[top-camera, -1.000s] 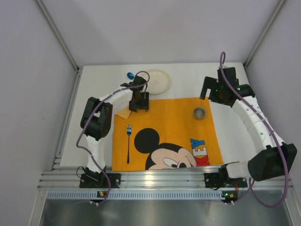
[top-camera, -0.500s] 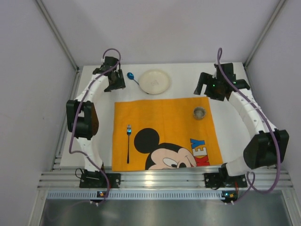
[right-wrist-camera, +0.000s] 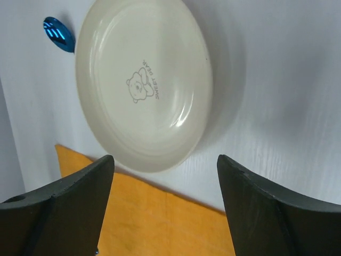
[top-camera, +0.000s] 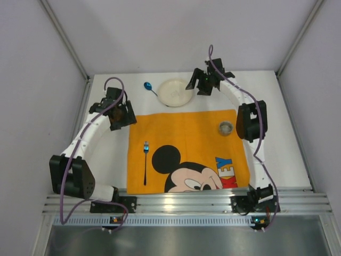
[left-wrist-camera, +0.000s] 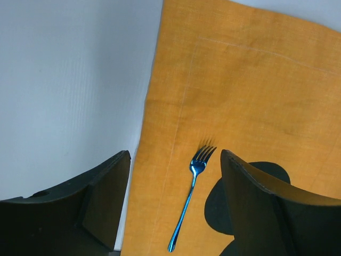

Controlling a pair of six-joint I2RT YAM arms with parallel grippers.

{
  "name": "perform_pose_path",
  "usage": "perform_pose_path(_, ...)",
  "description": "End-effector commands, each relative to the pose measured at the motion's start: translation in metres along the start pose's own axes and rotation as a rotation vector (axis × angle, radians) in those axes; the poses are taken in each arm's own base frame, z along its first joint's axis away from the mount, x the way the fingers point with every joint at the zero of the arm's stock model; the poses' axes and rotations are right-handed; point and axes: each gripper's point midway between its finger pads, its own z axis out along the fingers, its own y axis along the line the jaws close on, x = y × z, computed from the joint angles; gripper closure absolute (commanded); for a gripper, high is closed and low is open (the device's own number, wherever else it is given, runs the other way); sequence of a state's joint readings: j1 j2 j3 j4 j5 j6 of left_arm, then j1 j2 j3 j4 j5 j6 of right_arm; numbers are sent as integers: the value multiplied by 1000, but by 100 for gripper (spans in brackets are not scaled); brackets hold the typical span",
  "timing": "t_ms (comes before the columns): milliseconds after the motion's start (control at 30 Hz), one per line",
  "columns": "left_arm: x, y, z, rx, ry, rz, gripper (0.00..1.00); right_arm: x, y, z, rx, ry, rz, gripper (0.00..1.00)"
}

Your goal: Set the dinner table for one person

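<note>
An orange Mickey Mouse cloth [top-camera: 186, 133] lies on the white dinner table [top-camera: 272, 138]. A blue fork [top-camera: 145, 162] lies on the cloth's left side and shows in the left wrist view [left-wrist-camera: 191, 197]. A cream plate [top-camera: 175, 92] sits on the table behind the cloth, with a blue spoon [top-camera: 149, 87] to its left. A small metal cup [top-camera: 226, 128] stands on the cloth's right part. My left gripper [top-camera: 123, 114] is open and empty, above the table by the cloth's far left corner. My right gripper [top-camera: 198, 84] is open and empty, just right of the plate [right-wrist-camera: 144, 85].
Grey walls close the table on the left, back and right. An aluminium rail [top-camera: 186, 201] runs along the near edge by the arm bases. The spoon's bowl [right-wrist-camera: 58, 34] shows at the plate's edge in the right wrist view.
My left arm has swung from over the cloth's far edge out to the far left, then back toward the cloth's corner. My right arm has moved left from the far right to beside the plate.
</note>
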State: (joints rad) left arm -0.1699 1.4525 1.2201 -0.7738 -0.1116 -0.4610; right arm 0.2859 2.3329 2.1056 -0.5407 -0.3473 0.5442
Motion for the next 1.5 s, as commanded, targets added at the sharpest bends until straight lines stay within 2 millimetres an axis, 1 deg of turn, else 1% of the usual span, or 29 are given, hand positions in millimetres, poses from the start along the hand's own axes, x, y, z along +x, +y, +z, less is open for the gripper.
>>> perform_pose_path(0,4,3,-24,19,-28,-48,26,-10,24,19,-83,-15,38,22)
perform_pose_path(33,7,6,-28,8,-18,-45,26,-11,19,29,-73,-21,52,22)
perform_pose_path(133,8,13,-40,-10,-39,-47,26,-4,22,45,-58,-23,46,23)
perform_pose_path(300,8,19,-51,-28,-55,-47,26,16,25,65,-17,-13,29,27)
perform_pose_path(400,9,21,-56,-29,-58,-47,26,27,24,78,-1,-8,46,43)
perform_pose_path(433,10,21,-58,-28,-59,-44,26,31,22,84,9,-5,63,55)
perform_pose_path(500,12,23,-60,-32,-54,-40,26,34,24,89,18,-8,69,67)
perform_pose_path(533,13,23,-60,-33,-53,-38,26,35,22,92,25,-12,83,82)
perform_pose_path(600,16,23,-59,-27,-44,-35,26,34,22,91,31,-15,96,98)
perform_pose_path(700,19,18,-53,-3,-27,-23,26,22,24,80,45,-44,86,100)
perform_pose_path(800,19,13,-45,13,-5,-3,26,-3,29,52,48,-105,55,100)
perform_pose_path(833,16,11,-43,19,-6,7,27,-13,36,34,43,-131,36,100)
perform_pose_path(900,10,7,-40,30,-6,24,27,-23,31,15,59,-157,23,100)
perform_pose_path(933,8,5,-39,34,-9,31,27,-39,44,-11,40,-203,10,100)
perform_pose_path(1000,0,0,-37,49,-31,38,27,-49,48,-37,39,-237,-9,100)
perform_pose_path(1033,-2,-1,-33,50,-27,49,27,-52,57,-61,27,-258,-22,100)
perform_pose_path(1067,-7,-4,-33,60,-38,53,27,-51,63,-73,20,-266,-38,100)
perform_pose_path(1100,-10,-7,-33,67,-38,62,27,-34,53,-76,44,-233,-42,100)
perform_pose_path(1133,-12,-8,-28,64,-28,66,27,-36,68,-107,19,-266,-53,100)
perform_pose_path(1167,-19,-12,-29,75,-45,66,27,-26,73,-115,9,-267,-63,100)
perform_pose_path(1200,-21,-14,-28,80,-49,68,27,6,53,-110,44,-205,-46,100)
perform_pose_path(1233,-24,-16,-26,87,-53,68,27,10,67,-138,13,-239,-57,100)
perform_pose_path(1267,-26,-19,-22,92,-54,68,27,24,64,-145,17,-225,-52,100)
perform_pose_path(1300,-31,-23,-19,104,-67,67,27,42,64,-150,18,-207,-40,100)
perform_pose_path(1333,-32,-27,-16,120,-65,63,27,71,54,-162,31,-176,-32,100)
perform_pose_path(1367,-33,-30,-10,126,-57,60,27,86,50,-167,34,-161,-25,100)
perform_pose_path(1400,-37,-34,-7,140,-67,58,27,124,35,-162,63,-95,-4,100)
perform_pose_path(1433,-38,-36,-4,147,-66,54,27,132,41,-180,39,-113,-7,100)
perform_pose_path(1467,-38,-42,-1,173,-54,54,27,150,45,-184,28,-90,-12,100)
